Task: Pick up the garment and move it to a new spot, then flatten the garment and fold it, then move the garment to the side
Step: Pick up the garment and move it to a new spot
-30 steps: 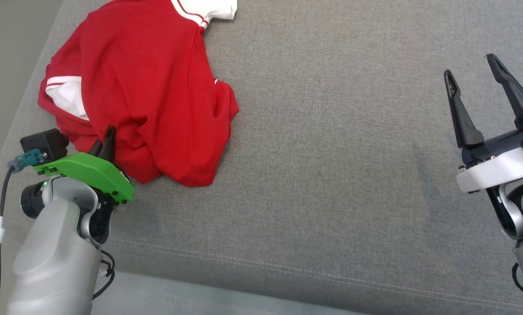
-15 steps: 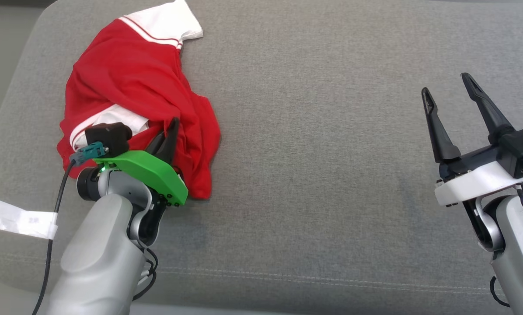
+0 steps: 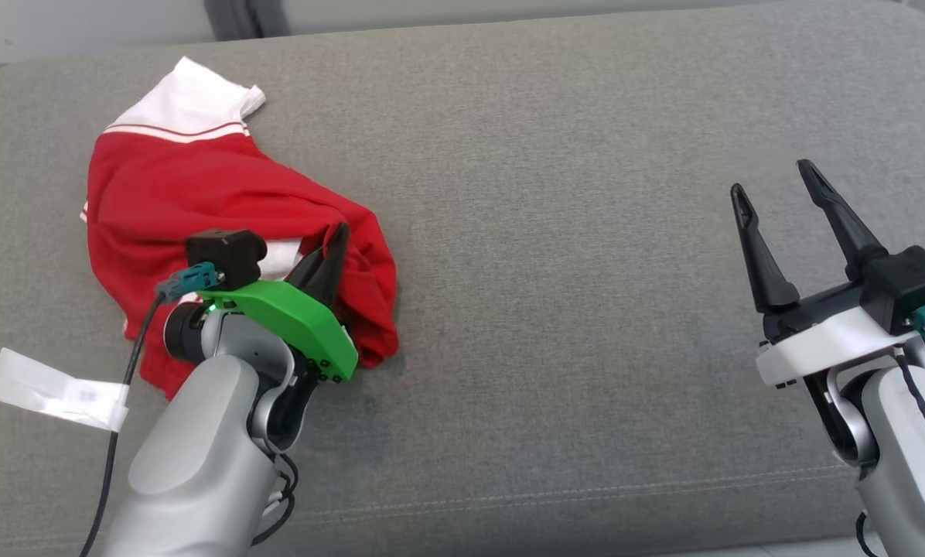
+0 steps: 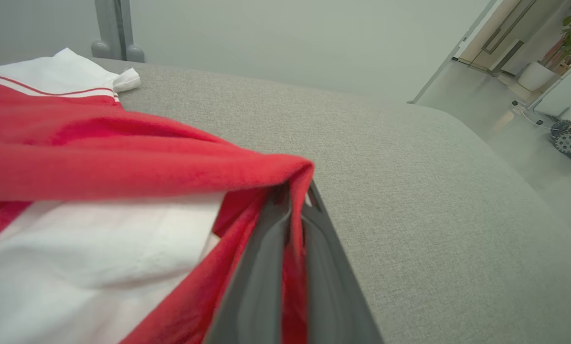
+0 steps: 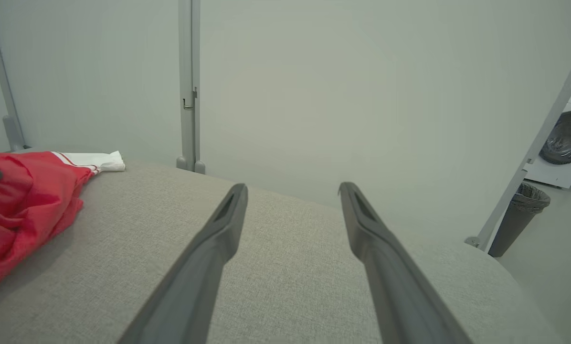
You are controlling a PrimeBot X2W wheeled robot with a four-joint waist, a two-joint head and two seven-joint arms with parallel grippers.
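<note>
Red-and-white garment (image 3: 192, 193) lies bunched at the left end of the grey cushion (image 3: 571, 232), one fold pinched in your left end effector (image 3: 339, 234). The pinch looks thin, so the fabric could slip out on the lift or drag in a bunch. Your right end effector (image 3: 770, 178) is spread and empty, well apart. Count: one garment, two end effectors, one cushion.

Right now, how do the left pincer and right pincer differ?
The left pincer is shut on the red garment; the right pincer is open, holding nothing. The left pincer's mount is green; the right pincer's is white. Both have long dark fingers and sit above the grey cushion.
</note>
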